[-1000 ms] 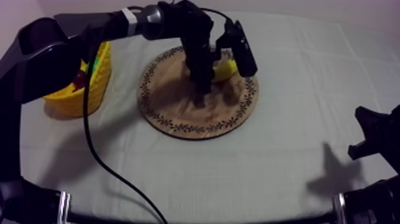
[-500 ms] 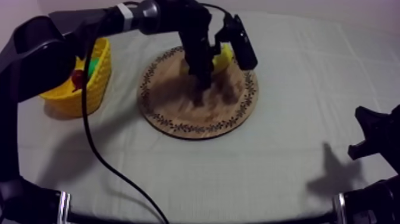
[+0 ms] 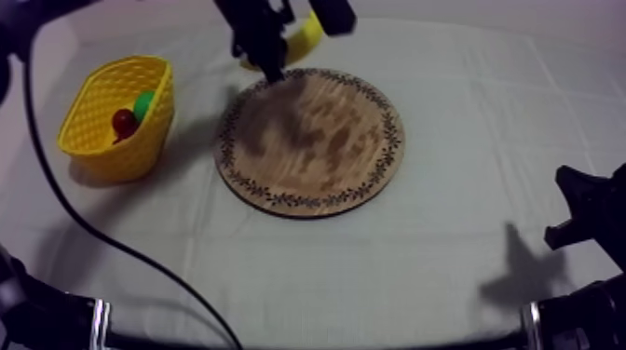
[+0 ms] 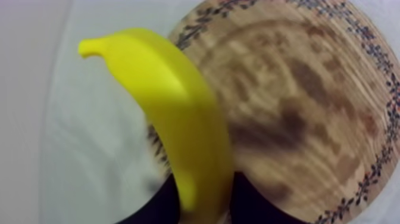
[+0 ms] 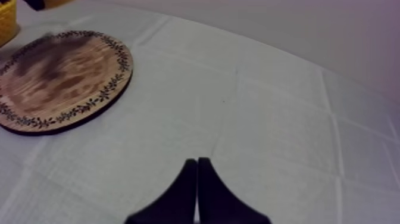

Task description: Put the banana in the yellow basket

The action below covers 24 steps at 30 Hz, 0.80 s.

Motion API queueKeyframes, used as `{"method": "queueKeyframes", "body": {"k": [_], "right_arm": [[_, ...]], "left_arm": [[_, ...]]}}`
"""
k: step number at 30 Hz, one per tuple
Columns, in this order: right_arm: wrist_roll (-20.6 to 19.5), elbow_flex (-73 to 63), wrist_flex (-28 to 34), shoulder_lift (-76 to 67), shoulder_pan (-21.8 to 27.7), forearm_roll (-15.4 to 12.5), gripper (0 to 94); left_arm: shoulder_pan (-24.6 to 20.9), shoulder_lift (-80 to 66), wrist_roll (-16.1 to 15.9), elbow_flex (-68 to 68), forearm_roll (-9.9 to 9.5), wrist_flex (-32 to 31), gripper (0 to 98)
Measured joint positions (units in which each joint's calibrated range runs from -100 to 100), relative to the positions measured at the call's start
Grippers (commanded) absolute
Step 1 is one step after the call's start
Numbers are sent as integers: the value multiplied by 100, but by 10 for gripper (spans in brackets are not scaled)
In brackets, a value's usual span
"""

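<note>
While the banana (image 4: 178,131) is clamped in the left claw (image 3: 272,67) over the wooden board (image 3: 312,140) rim, the yellow basket (image 3: 121,158) is seen leftward.

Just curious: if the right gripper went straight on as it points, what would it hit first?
Probably nothing: ahead of the right gripper lies bare cloth; the wooden board sits aside.

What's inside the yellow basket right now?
Inside the yellow basket: a small red fruit and a green thing beside it. The basket's wall hides their lower parts and the floor.
</note>
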Motion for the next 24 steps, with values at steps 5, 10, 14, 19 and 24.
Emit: {"method": "queueKeyframes", "body": {"k": [5,10,14,19,24], "right_arm": [[0,0,0,0,0,0,3],[0,0,6,0,0,0,3],[0,0,16,0,0,0,3],[0,0,16,0,0,0,3],[0,0,16,0,0,0,3]], "left_arm": [[-326,-940,49,477,-72,42,294],[-683,-1766,165,954,-254,163,291],[-830,-2442,391,1374,-447,442,281],[-914,-3061,750,1762,-551,884,265],[-1134,-3266,1240,1656,-387,1159,284]]}}
